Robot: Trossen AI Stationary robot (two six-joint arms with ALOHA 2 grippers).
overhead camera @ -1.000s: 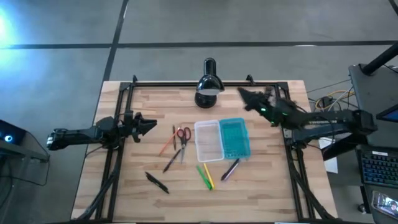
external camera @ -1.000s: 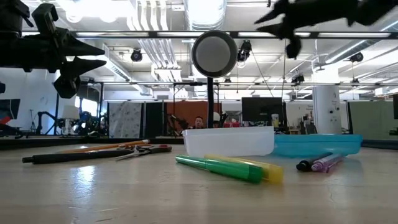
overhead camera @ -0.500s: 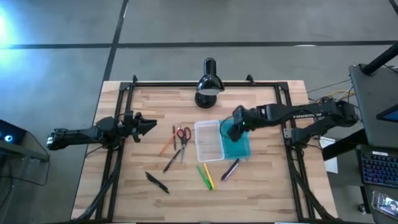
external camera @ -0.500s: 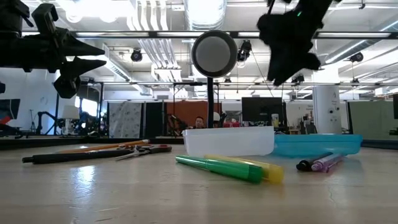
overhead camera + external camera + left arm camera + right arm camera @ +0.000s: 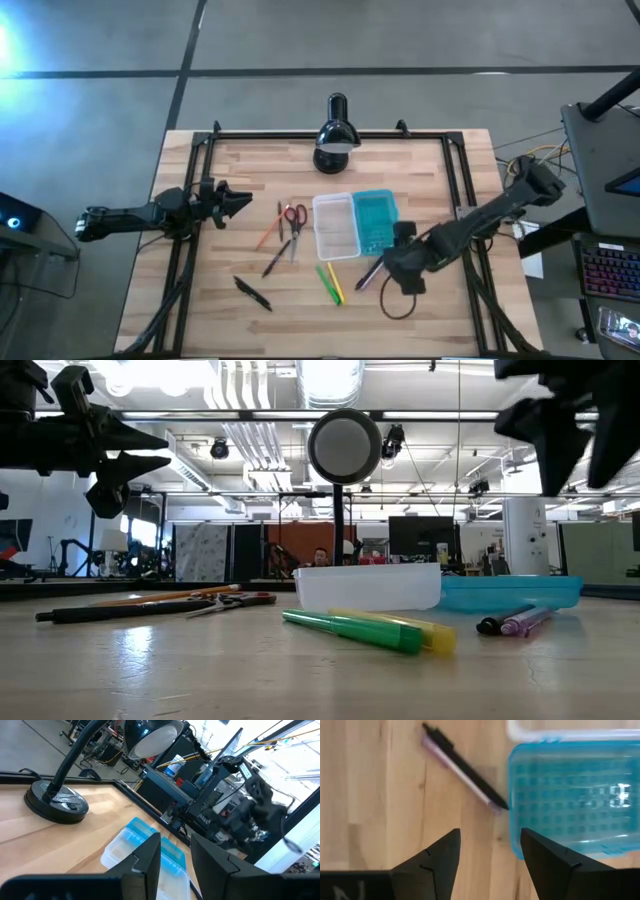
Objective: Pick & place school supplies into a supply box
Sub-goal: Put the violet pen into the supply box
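Right gripper [image 5: 392, 266] above table [image 5: 430, 310], fingers [image 5: 437, 855] spread apart, nothing between them, just beside purple pen [image 5: 371, 271]. Pen lies touching corner of supply box [image 5: 357, 225] (clear tray with teal lid folded open alongside). Green marker [image 5: 327, 285] and yellow marker [image 5: 336, 283] side by side near tray. Scissors [image 5: 294, 218], orange pen [image 5: 267, 233], black pens [image 5: 252, 292] lie left of box. Left gripper [image 5: 238, 202] waits at table's left edge, fingers [image 5: 145, 865] slightly parted, empty. Desk lamp [image 5: 336, 135] at far edge.

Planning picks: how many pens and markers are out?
At least 7: orange pen, two dark pens by the scissors; black pen front-left; green marker, yellow marker before the box; purple pen beside the right gripper. Others possibly hidden.
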